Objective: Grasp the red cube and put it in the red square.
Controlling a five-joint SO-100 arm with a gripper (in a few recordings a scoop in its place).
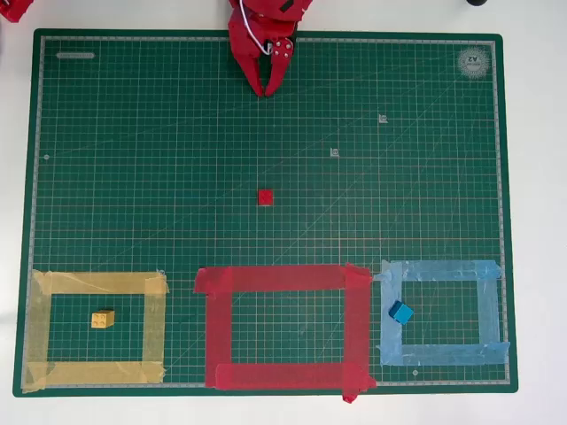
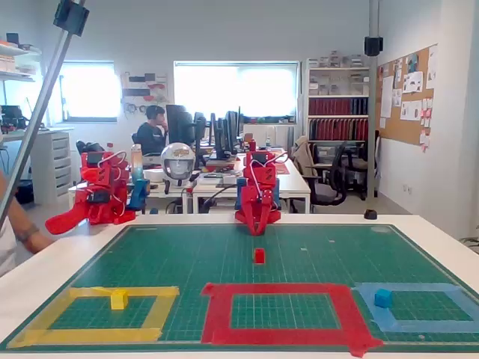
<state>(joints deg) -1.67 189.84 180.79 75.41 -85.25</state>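
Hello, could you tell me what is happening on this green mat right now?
Nothing is being held yet. The red arm's hand sits shut at the far edge of the mat, well away from the red cube, which lies alone mid-mat, outside the red square. The yellow cube and blue cube lie within matching tape outlines.

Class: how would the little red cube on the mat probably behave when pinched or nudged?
The red cube looks like hard plastic, so probably stiff. Tiny, so likely light and easily knocked aside by the tool. Flat-sided on the green mat, it should slide, not roll.
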